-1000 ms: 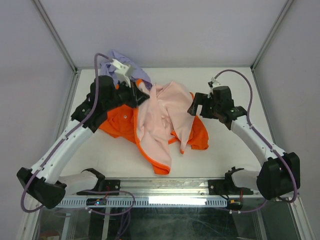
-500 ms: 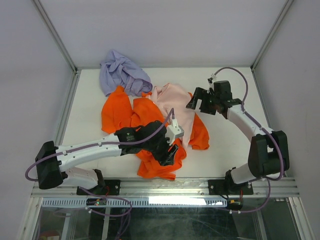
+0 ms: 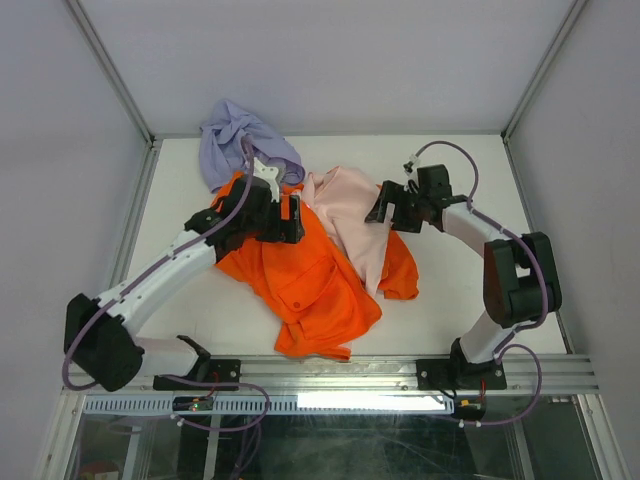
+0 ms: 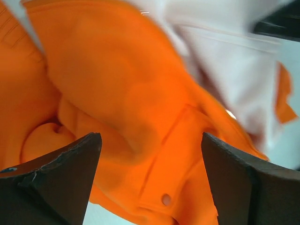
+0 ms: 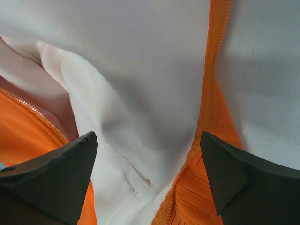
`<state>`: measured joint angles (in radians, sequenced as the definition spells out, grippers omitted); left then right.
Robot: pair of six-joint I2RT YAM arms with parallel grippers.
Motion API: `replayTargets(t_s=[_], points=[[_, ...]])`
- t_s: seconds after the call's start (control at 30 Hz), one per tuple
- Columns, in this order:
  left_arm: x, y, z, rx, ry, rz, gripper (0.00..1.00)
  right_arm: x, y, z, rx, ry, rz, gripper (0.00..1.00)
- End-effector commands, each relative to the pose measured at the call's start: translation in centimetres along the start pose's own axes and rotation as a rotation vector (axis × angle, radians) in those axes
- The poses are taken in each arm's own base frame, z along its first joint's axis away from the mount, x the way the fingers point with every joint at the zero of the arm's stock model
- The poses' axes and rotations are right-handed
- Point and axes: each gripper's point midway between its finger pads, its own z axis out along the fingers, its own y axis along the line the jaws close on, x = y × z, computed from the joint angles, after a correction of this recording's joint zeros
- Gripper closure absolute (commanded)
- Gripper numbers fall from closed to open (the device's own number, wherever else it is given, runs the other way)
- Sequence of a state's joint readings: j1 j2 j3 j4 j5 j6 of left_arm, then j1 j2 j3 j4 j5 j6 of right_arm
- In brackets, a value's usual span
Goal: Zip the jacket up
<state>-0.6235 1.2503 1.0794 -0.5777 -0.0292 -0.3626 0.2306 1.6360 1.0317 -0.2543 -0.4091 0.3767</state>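
Left pincer (image 3: 292,218) and right pincer (image 3: 377,211) both gape open over the jacket (image 3: 305,285). Flatten it and line up the zipper (image 5: 216,56) edges first.

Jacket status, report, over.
Left gripper open, right gripper open, both empty. Jacket unzipped, pink lining showing. Purple cloth against its far-left edge.

Lavender garment (image 3: 235,140) abutting jacket (image 3: 305,280), far left.
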Motion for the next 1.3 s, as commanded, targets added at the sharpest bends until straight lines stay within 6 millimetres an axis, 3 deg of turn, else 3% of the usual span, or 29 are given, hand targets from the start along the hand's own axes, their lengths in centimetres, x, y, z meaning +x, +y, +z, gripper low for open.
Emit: replayTargets(t_s=[0.0, 0.07, 0.13, 0.23, 0.27, 0.37, 0.4, 0.43, 0.6, 0.73, 0.83, 0.93, 1.03, 1.13, 1.2, 1.27], points=[[0.8, 5.0, 3.9, -0.178, 0.047, -0.108, 0.1, -3.1, 1.9, 0.6, -0.09, -0.065, -0.036, 0.11], [1.1, 6.3, 5.9, -0.21, 0.078, -0.103, 0.11, -3.1, 1.9, 1.0, -0.093, -0.06, -0.037, 0.2], [0.8, 7.2, 7.4, -0.231, 0.091, -0.09, 0.17, -3.4, 1.6, 1.0, -0.071, -0.061, -0.053, 0.38], [-0.5, 9.5, 8.6, -0.293, 0.084, -0.086, 0.5, -5.0, 0.8, 0.1, -0.019, -0.085, -0.088, 0.65], [-1.2, 10.4, 8.5, -0.319, 0.075, -0.085, 0.63, -5.5, 0.5, -0.3, -0.002, -0.09, -0.1, 0.75], [-3.5, 12.6, 7.6, -0.382, 0.034, -0.069, 0.91, -7.5, -1.1, -2.0, 0.084, -0.107, -0.123, 1.0], [-4.3, 13.5, 6.9, -0.417, 0.022, -0.06, 0.98, -8.2, -1.6, -2.7, 0.124, -0.115, -0.135, 1.0], [-5.3, 14.2, 6.0, -0.45, -0.001, -0.05, 1.0, -9.0, -2.1, -3.6, 0.169, -0.126, -0.155, 1.0], [-9.3, 17.6, 0.5, -0.663, -0.084, 0.025, 1.0, -12.8, -4.0, -8.8, 0.436, -0.184, -0.241, 1.0], [-10.3, 19.5, -3.0, -0.819, -0.096, 0.065, 1.0, -14.7, -2.9, -12.3, 0.54, -0.228, -0.314, 1.0], [-10.4, 20.0, -4.2, -0.866, -0.097, 0.073, 1.0, -14.3, 0.3, -12.7, 0.545, -0.234, -0.41, 1.0], [-10.2, 18.8, -3.4, -0.782, -0.098, 0.042, 0.91, -12.0, 5.2, -11.0, 0.48, -0.206, -0.499, 1.0], [-10.0, 16.6, -2.5, -0.641, -0.107, -0.011, 0.83, -8.0, 11.0, -7.9, 0.342, -0.148, -0.552, 0.96], [-9.5, 14.6, -2.0, -0.518, -0.109, -0.048, 0.73, -2.5, 17.6, -4.7, 0.133, -0.038, -0.613, 0.87], [-9.2, 13.7, -2.0, -0.469, -0.109, -0.068, 0.68, 1.1, 21.1, -3.6, -0.009, 0.059, -0.643, 0.75], [-9.3, 12.6, -2.8, -0.421, -0.129, -0.084, 0.64, 3.6, 23.4, -3.9, -0.133, 0.144, -0.656, 0.61]])
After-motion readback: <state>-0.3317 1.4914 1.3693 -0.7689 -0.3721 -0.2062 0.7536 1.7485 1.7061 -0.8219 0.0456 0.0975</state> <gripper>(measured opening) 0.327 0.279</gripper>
